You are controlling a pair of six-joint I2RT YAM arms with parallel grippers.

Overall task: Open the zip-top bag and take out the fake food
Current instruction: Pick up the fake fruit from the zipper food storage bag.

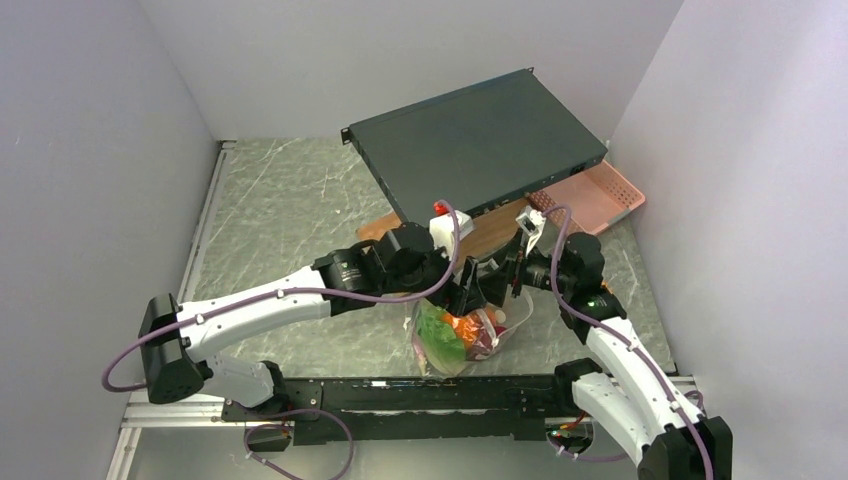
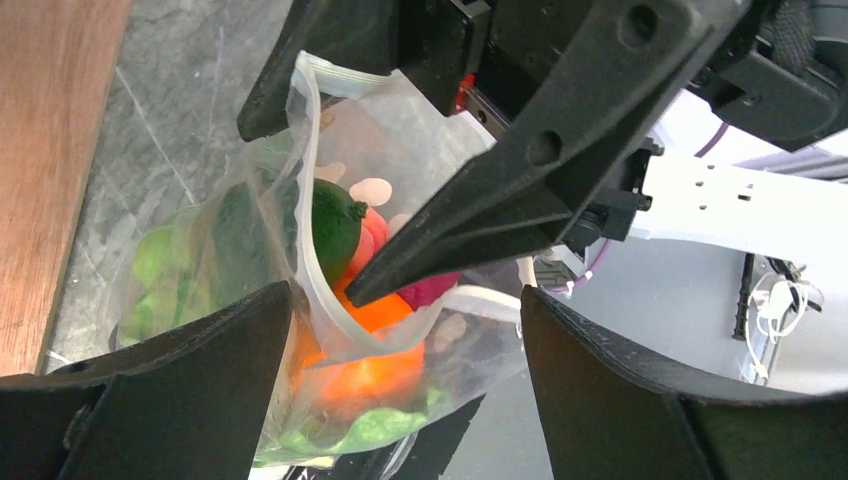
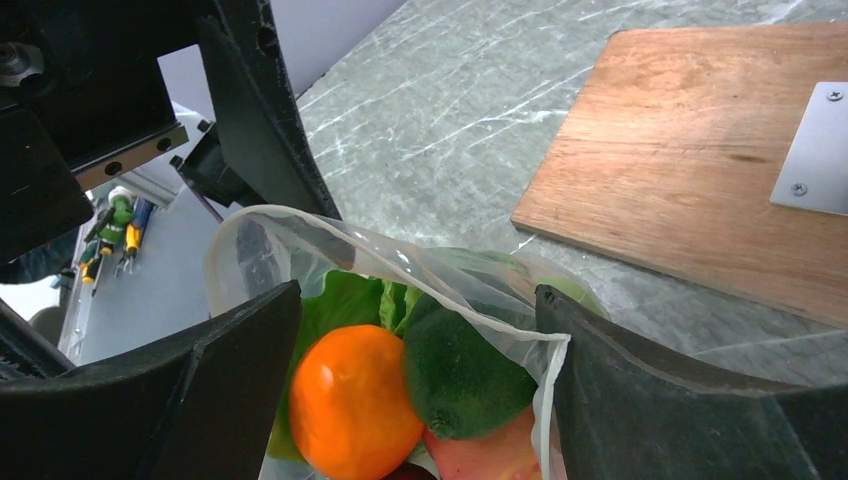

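zip-top bag (image 1: 462, 342) sits on the table (image 1: 290, 210) at near centre, close to the near edge. Mouth is unzipped and gapes up toward the far side, body slumps near-left. fake food (image 3: 450, 390) is all inside: orange piece (image 3: 350, 400), dark green round piece (image 2: 335, 225), leafy green (image 3: 345, 300), something red underneath.

Both tools are at the mouth.
- left gripper (image 2: 400, 300): fingers spread wide, bag wall runs up between them, nothing pinched.
- right gripper (image 3: 418, 295): also spread, straddles the rim, one fingertip pokes into the mouth just above the orange piece.

Food lies straight below the right gripper. My read: right reaches in, left pins the rim. Risk: floppy film snags.
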